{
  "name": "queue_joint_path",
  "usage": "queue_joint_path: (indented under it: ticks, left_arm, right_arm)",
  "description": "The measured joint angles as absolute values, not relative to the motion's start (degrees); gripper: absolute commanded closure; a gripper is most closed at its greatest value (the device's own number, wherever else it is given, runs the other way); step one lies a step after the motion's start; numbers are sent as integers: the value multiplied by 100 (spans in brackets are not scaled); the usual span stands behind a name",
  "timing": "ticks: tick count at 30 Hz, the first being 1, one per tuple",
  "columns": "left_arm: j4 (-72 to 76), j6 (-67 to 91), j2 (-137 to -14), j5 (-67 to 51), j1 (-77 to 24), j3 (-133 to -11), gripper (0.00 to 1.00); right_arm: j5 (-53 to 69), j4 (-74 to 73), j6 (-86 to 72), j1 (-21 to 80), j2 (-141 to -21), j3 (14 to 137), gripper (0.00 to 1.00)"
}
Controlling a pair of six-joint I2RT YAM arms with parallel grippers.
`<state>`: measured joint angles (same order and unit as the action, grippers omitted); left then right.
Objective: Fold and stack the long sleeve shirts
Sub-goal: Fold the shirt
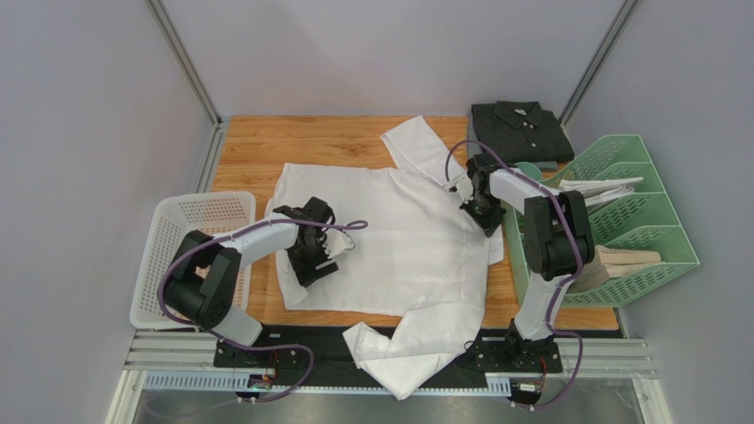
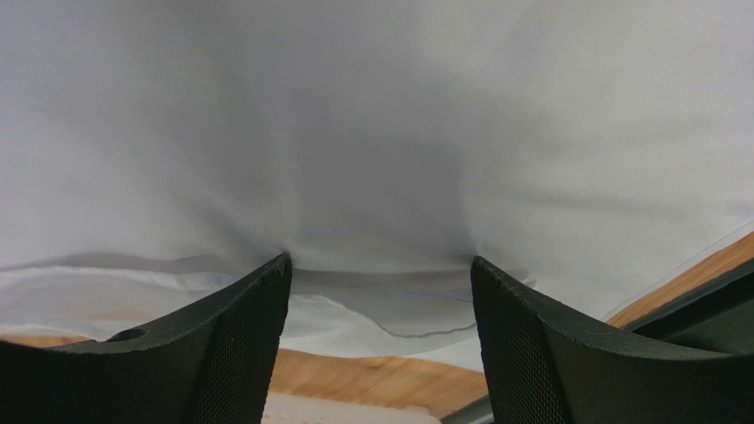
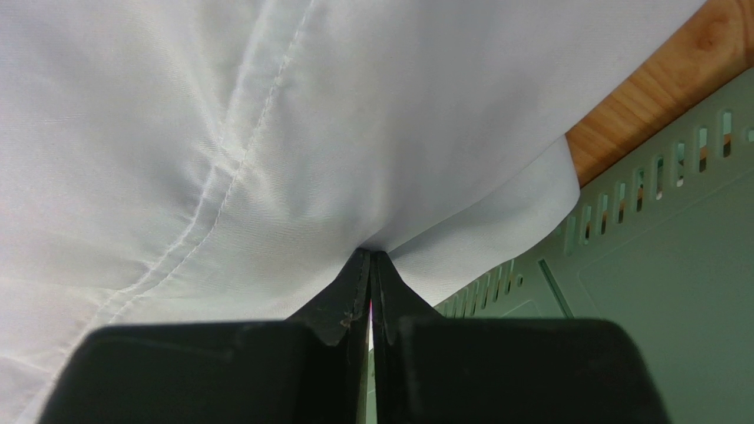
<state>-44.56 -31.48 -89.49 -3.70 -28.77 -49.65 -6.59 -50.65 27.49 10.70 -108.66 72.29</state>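
The white shirt (image 1: 407,243) lies spread flat on the wooden table, one sleeve (image 1: 416,146) reaching to the back and the other (image 1: 407,353) hanging over the near edge. The dark charcoal shirt (image 1: 520,130) lies folded at the back right. My left gripper (image 1: 313,254) is over the shirt's left side. In the left wrist view it (image 2: 380,261) is open, both fingertips pressed against the white cloth (image 2: 372,132). My right gripper (image 1: 481,210) is at the shirt's right edge. In the right wrist view it (image 3: 371,256) is shut, pinching the white cloth (image 3: 265,132), which puckers at the tips.
A white mesh basket (image 1: 190,256) stands at the table's left edge. A green file rack (image 1: 650,225) holding papers (image 1: 602,187) stands at the right, close beside my right gripper; its wall shows in the right wrist view (image 3: 655,265). Bare wood (image 1: 292,141) lies at the back left.
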Motion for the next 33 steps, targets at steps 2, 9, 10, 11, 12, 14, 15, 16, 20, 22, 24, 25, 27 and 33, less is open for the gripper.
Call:
queue_joint_path:
  ticks: [2, 9, 10, 11, 12, 14, 15, 16, 20, 22, 24, 25, 27, 33]
  left_arm:
    - [-4550, -3280, -8713, -82, -2808, -4672, 20]
    - [-5304, -3905, -7756, 814, -2169, -4309, 19]
    - [-5398, -4001, -7673, 943, -2121, -4327, 19]
    - [-5507, -4095, -7601, 1048, -2091, -4359, 18]
    - [-5623, -4160, -7553, 1087, -2082, -4418, 18]
    - [-5863, -4228, -7496, 1024, -2080, -4670, 18]
    - [-5959, -4237, -7476, 930, -2080, -4866, 18]
    - [-6062, -4233, -7478, 788, -2075, -5148, 17]
    - [-6112, -3983, -7719, 156, -2075, -6313, 18]
    - [-6001, -3785, -7981, -215, -2075, -6744, 18]
    - [-5881, -3612, -8294, -491, -2075, -6956, 18]
    - [-5837, -3538, -8471, -600, -2075, -7032, 18]
    - [-5688, -3404, -8877, -764, -2075, -7133, 18]
    - [-5345, -3216, -9780, -1011, -2018, -7129, 23]
  right_arm:
    - [-666, -5054, 2777, 1028, -10868, 7229, 96]
    - [-814, -5006, 2899, 902, -10890, 7229, 96]
    - [-814, -5009, 2908, 904, -10890, 7229, 96]
    - [-810, -5011, 2926, 904, -10888, 7229, 95]
    - [-801, -5015, 2936, 904, -10881, 7229, 94]
    - [-738, -5033, 2956, 902, -10864, 7229, 92]
    - [-692, -5041, 2965, 897, -10847, 7229, 91]
    - [-609, -5076, 2967, 897, -10825, 7229, 87]
    - [-200, -5433, 2963, 926, -10617, 7308, 84]
    - [16, -5640, 2939, 956, -10460, 7470, 84]
    - [196, -5767, 2910, 974, -10300, 7666, 84]
    - [283, -5811, 2884, 974, -10217, 7767, 84]
    - [447, -5876, 2836, 989, -10136, 7959, 83]
    - [928, -5887, 2628, 1031, -10202, 8154, 83]
